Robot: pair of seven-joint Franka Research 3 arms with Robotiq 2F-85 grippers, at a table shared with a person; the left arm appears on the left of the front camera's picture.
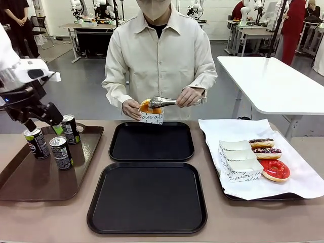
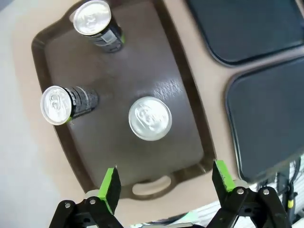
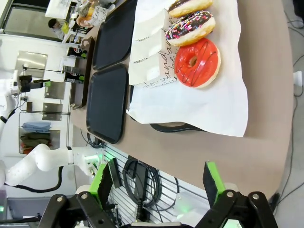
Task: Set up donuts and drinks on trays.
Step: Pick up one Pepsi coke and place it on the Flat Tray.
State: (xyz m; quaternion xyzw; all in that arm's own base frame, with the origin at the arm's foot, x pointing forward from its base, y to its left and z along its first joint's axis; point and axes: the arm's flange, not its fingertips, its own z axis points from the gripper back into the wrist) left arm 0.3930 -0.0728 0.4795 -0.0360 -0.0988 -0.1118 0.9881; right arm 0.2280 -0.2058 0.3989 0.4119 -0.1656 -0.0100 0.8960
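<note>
So, left arm: it reaches in from your left and hangs over the brown tray (image 1: 30, 185), with the left gripper (image 2: 165, 166) pointing straight down.
Left jaws: spread wide with nothing between them, green pads clear of every can.
Drink cans: three, all standing on the brown tray. One can (image 2: 150, 118) is just ahead of the gripper, a second (image 2: 57, 104) is off to one side, and a third (image 2: 92, 19) is at the tray's other end.
Right arm: your right gripper (image 3: 160, 164) hovers by the table's edge, looking across at the paper-lined tray (image 3: 166, 127).
Right jaws: open too, holding nothing.
Person's hands: one hand (image 1: 190, 96) squeezes metal tongs (image 1: 167, 102) on a glazed donut (image 1: 147, 107). The other hand (image 1: 130, 109) holds a small white box (image 1: 151, 119) right under it.
Black trays: the far tray (image 1: 151, 142) and near tray (image 1: 147, 197) sit mid-table, and the box is just behind the far one.
Other donuts: a red-iced donut (image 1: 275, 170) and two chocolate-sprinkled donuts (image 1: 261, 143) lie on white paper (image 1: 304, 177) beside a row of white boxes (image 1: 237, 159).
Hard to see: from the front, the left gripper covers part of the rearmost can. The tongs hide some of the glazed donut, the box script is too small to read, and the paper hides all but the tray's dark rim.
</note>
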